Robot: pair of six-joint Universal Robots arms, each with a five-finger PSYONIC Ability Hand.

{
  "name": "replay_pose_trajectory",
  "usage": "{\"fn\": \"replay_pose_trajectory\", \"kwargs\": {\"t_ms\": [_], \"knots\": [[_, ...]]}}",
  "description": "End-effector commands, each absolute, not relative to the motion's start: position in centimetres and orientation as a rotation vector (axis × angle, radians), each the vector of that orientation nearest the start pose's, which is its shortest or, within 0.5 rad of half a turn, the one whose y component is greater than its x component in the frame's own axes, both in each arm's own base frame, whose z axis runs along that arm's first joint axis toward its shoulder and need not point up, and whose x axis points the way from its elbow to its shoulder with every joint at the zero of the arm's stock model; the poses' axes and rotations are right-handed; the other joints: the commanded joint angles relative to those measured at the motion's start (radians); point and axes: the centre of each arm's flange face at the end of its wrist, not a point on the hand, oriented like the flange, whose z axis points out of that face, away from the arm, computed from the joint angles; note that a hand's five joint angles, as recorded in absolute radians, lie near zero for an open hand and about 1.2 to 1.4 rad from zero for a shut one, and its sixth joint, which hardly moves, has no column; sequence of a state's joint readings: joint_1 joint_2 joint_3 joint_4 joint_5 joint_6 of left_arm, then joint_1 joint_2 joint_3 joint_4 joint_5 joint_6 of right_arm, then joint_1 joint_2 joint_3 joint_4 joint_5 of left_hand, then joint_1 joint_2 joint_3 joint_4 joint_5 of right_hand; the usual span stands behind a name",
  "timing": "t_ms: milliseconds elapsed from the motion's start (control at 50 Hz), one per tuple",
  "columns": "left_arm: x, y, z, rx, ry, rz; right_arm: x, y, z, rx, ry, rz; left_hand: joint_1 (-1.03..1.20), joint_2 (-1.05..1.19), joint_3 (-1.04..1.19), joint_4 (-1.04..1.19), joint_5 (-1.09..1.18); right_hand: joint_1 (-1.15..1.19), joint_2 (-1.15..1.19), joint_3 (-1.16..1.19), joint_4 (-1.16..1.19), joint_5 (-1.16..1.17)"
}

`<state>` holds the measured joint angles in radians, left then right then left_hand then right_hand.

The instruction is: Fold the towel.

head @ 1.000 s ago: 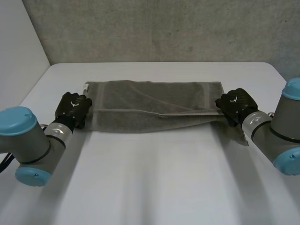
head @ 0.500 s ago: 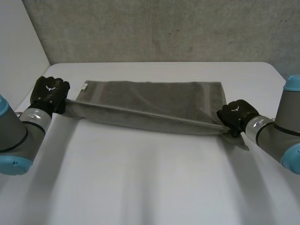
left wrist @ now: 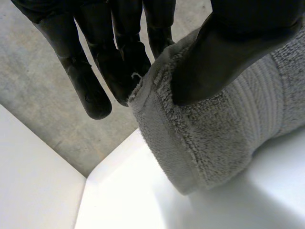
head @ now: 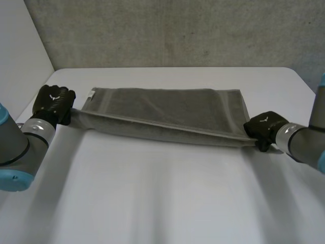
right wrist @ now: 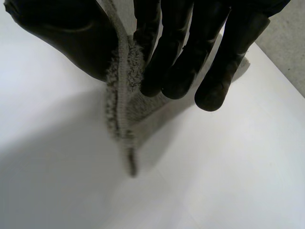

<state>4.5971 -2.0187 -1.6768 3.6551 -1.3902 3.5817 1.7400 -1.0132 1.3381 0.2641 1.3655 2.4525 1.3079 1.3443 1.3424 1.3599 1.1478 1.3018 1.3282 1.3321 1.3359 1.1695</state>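
Left hand (head: 53, 101) pinches the near left corner of the grey towel (head: 167, 114) between thumb and fingers. Right hand (head: 264, 129) grasps the near right corner the same way. The towel's near edge runs stretched straight between them over the white table (head: 162, 203). Farther back, the rest lies flat.

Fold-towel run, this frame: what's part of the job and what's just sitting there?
In the job:
towel, its near edge pulled out between the hands
left robot hand, pinching the left end of that edge
right robot hand, pinching the right end

Just there:
white table
concrete wall
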Motion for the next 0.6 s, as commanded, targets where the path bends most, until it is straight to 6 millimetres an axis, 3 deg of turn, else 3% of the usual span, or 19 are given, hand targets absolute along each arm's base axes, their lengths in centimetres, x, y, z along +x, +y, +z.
{"fn": "replay_pose_trajectory", "kwargs": {"t_ms": [20, 60, 180, 440, 600], "knots": [[-19.3, -33.8, 18.6, 0.772, 2.155, -2.1, 20.6, -31.3, 21.3, -1.315, 2.459, -1.56, 0.088, 0.052, 0.054, 0.036, 0.074, 0.094, 0.068, 0.064, 0.06, 0.052], [-19.2, -33.0, 19.5, 0.707, 2.237, -2.117, 20.6, -30.8, 23.2, -1.317, 2.417, -1.634, 0.088, 0.052, 0.054, 0.036, 0.074, 0.094, 0.068, 0.064, 0.06, 0.052], [-18.7, -30.9, 21.6, 0.647, 2.291, -2.197, 20.5, -30.2, 25.7, -1.367, 2.364, -1.748, 0.088, 0.052, 0.054, 0.036, 0.074, 0.094, 0.068, 0.064, 0.06, 0.052], [-15.8, -28.2, 24.5, 0.593, 2.212, -2.257, 20.0, -26.9, 27.1, -1.607, 2.349, -1.643, 0.088, 0.052, 0.054, 0.036, 0.074, 0.094, 0.068, 0.064, 0.06, 0.052], [-14.7, -28.7, 24.9, 0.557, 2.243, -2.245, 19.2, -27.2, 28.7, -1.662, 2.255, -1.673, 0.088, 0.052, 0.054, 0.036, 0.074, 0.094, 0.068, 0.064, 0.06, 0.052]]}}
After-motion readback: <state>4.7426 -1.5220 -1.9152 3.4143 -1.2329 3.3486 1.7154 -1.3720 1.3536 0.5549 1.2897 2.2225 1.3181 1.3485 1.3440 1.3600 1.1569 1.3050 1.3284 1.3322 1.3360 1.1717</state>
